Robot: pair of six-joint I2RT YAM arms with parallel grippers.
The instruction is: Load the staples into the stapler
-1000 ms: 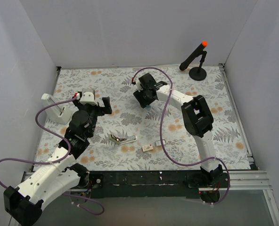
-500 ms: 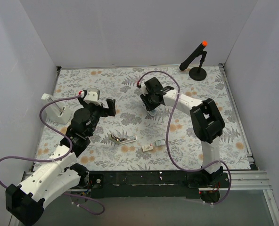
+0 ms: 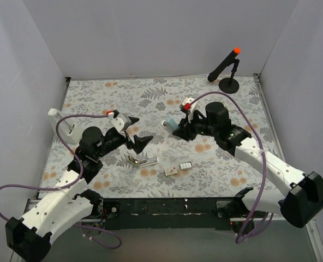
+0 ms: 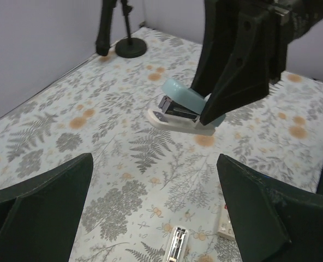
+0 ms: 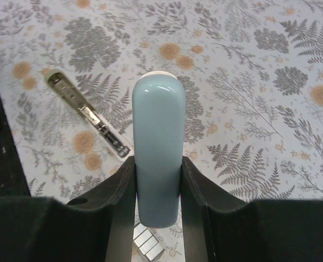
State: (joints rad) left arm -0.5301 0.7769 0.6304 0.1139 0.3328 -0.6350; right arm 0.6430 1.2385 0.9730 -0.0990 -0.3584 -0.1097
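Right wrist view shows the right gripper [image 5: 157,166] clamped on the flanks of the pale blue stapler [image 5: 156,120], whose rounded top runs straight out between the fingers [image 5: 115,188]. To my eye the job just now is steadying that stapler so its lid can be swung up. I'd hold it up in the air, well above the flowered cloth, leave its far end free, and not squeeze the lid down onto the base. The left gripper [image 4: 154,164] hangs wide and empty just left of the stapler, well placed to take the lid. The stapler has a glossy blue top, a white base and dark works between. The staples [image 3: 185,165] are silvery rows in a tiny dark-rimmed tray. They lie on the arm-base side of the stapler, near but apart, with the beige box [image 3: 171,171] just beside them. A silvery opened stapler [image 3: 142,160] lies base-side and left of the blue one.
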